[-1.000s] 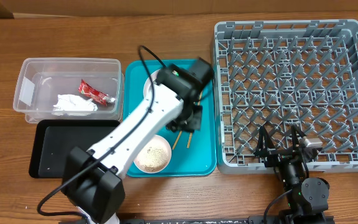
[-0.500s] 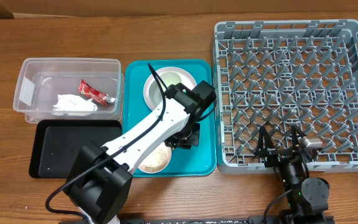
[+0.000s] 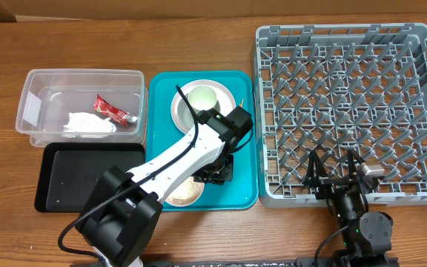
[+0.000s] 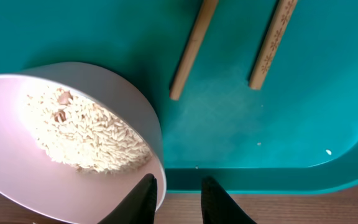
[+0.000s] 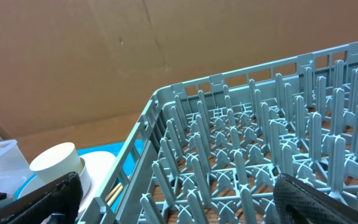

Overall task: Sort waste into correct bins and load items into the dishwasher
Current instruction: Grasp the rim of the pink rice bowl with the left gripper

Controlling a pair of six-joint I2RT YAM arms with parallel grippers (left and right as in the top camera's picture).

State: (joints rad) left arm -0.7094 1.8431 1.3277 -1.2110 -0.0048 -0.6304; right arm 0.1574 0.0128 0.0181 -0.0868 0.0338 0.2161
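You're looking at a robotics lab bench dressed up as a kitchen, not a real one. It's just a bare wooden table (image 3: pixel 199 44) with a plain cardboard sheet (image 5: pixel 104 56) as the far backdrop. On the right a loose grey dish rack (image 3: pixel 345 30) plays dishwasher. On the left a clear tub (image 3: pixel 84 72) and black tray (image 3: pixel 73 178) play bins. And there's a robot arm (image 3: pixel 176 152) reaching in from the near edge.
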